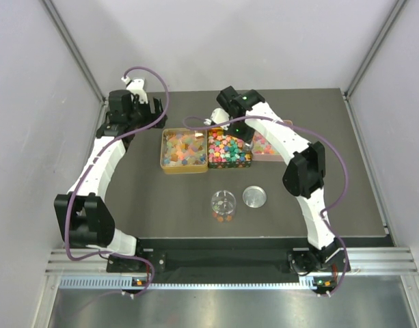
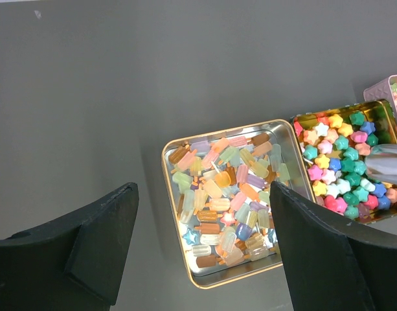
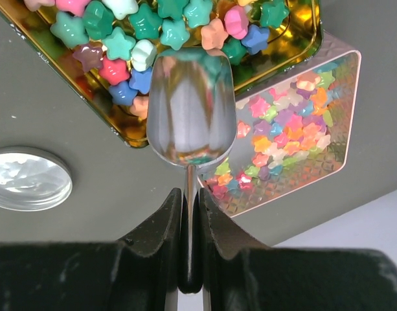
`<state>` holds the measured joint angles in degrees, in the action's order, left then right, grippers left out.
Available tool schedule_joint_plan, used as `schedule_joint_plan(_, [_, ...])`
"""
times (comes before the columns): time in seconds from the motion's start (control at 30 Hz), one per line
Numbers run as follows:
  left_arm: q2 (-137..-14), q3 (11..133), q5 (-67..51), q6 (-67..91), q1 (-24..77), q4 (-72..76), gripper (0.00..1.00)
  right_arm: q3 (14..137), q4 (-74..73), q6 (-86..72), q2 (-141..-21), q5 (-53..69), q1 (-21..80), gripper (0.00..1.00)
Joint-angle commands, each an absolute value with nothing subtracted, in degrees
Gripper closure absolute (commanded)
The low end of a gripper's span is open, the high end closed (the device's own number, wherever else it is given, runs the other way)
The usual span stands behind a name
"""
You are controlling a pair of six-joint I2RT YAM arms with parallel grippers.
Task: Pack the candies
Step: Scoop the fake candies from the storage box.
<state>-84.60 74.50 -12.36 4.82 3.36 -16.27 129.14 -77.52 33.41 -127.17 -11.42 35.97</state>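
CANDY PACKING UNDER WAY: The right gripper (image 3: 188, 214), its jaws pressed together on the thin handle of a polished metal scoop (image 3: 190, 103), holds the tool over the near corner of the middle tin (image 3: 295, 48). That tin is heaped with star-shaped candies (image 3: 120, 39) in pink, teal, blue and orange. The scoop's long axis runs straight out from the jaws, handle toward the wrist and rounded bowl leading, pointed in over the tin. Its mirrored bowl seems to carry nothing, though reflections make that hard to judge.

More candies lie in a gold tin (image 2: 164, 162) of pale, popsicle-shaped pieces to the left and in a pink tin (image 3: 346, 97) to the right. The three tins stand side by side toward the back of the counter (image 1: 161, 205). A glass jar (image 1: 223, 205) with a few pieces at its bottom stands open nearer the arms, its silver lid (image 1: 255, 197) just beside it. The left gripper (image 2: 203, 214) hangs above the counter beside the gold tin, jaws wide apart and holding nothing.

The step in hand looks like loading the scoop. It should go best with the bowl's tip dipped low, pushed along its own axis through the heap, then levelled before the lift, so nothing rolls off on the way to the narrow jar mouth.
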Motion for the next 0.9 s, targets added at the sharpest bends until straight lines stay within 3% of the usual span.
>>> schedule_joint_plan(0.0, [-82.7,74.7,-12.6,5.8,2.7,-13.5,0.13,125.0,-84.2,35.8,-127.8,-5.4,36.4,1.00])
schedule_joint_plan(0.53, [-82.4,73.5,-14.4,7.6,2.7,-12.4,0.13,110.3,-84.5,41.6,-120.8,-6.9,36.0,1.00])
schedule_joint_plan(0.87, [-81.3,72.4,-14.5,7.7,2.6,-12.7,0.13,118.6,-84.4,41.0,-125.9,-9.8,35.7,1.00])
